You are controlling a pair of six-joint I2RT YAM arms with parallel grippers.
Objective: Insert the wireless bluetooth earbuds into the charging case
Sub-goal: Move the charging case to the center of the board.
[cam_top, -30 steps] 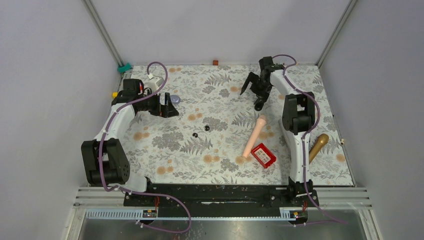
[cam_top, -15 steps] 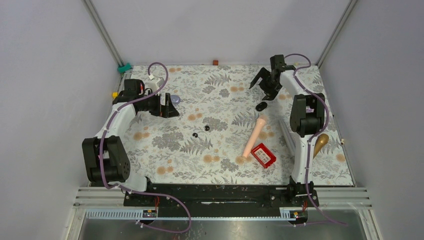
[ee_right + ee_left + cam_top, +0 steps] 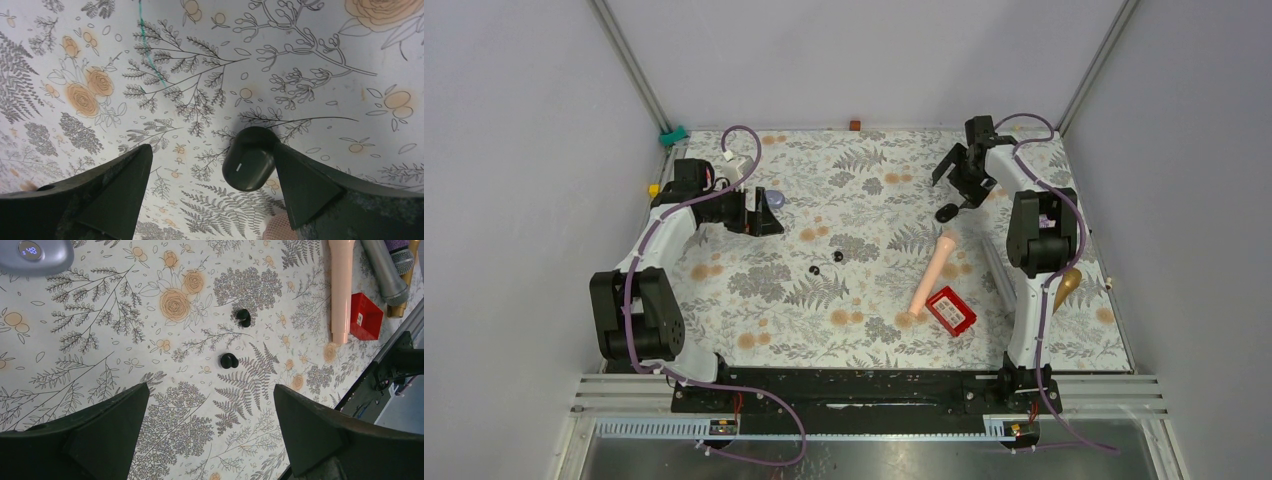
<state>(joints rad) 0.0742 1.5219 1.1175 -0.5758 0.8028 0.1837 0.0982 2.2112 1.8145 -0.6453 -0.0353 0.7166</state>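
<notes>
The charging case is a glossy black oval lying on the floral mat at the back right. My right gripper hovers just behind it, open. In the right wrist view the case lies between the wide-spread jaws of the gripper, close to the right finger, not gripped. Two tiny black earbuds lie mid-mat. The left wrist view shows the earbuds ahead of my open, empty left gripper. That gripper sits at the back left.
A lavender dome-like object sits beside the left gripper. A pink cylinder and an open red box lie right of centre. A gold microphone lies by the right arm. A small red block rests at the back edge.
My right gripper has shifted slightly to the right, still close to the charging case, which stays on the mat. The left arm has barely moved.
</notes>
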